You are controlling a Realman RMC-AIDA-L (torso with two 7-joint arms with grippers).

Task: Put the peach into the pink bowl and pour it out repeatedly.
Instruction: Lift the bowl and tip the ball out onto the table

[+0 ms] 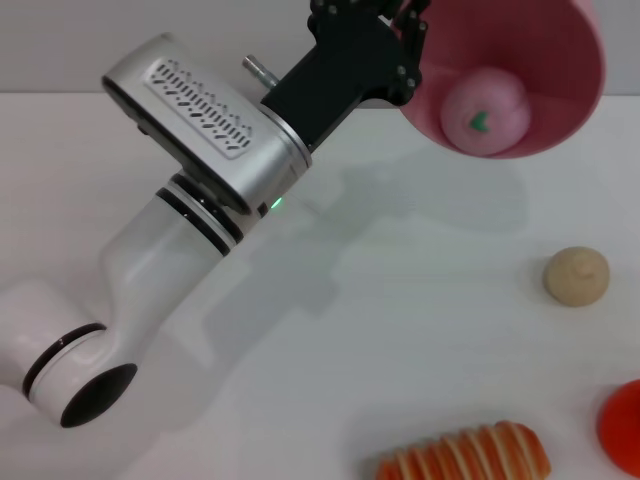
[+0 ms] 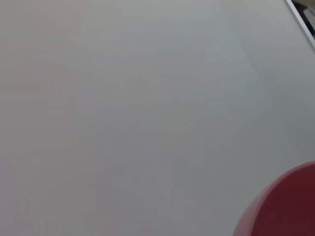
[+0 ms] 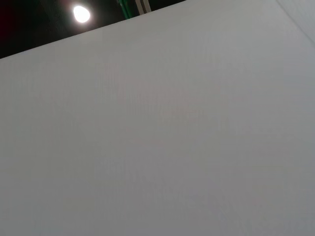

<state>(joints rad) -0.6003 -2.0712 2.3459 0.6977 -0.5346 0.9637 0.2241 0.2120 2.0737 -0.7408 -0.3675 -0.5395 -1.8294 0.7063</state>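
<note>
Your left gripper [image 1: 410,45] clamps the pink bowl [image 1: 540,60] at its rim, tipped — the light peach [image 1: 486,112] inside should roll freely.

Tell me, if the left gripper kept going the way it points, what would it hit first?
Probably only the pink bowl it holds by the rim, with the peach inside. Beyond that, the left gripper points toward the table's far edge; depth is unclear.
</note>
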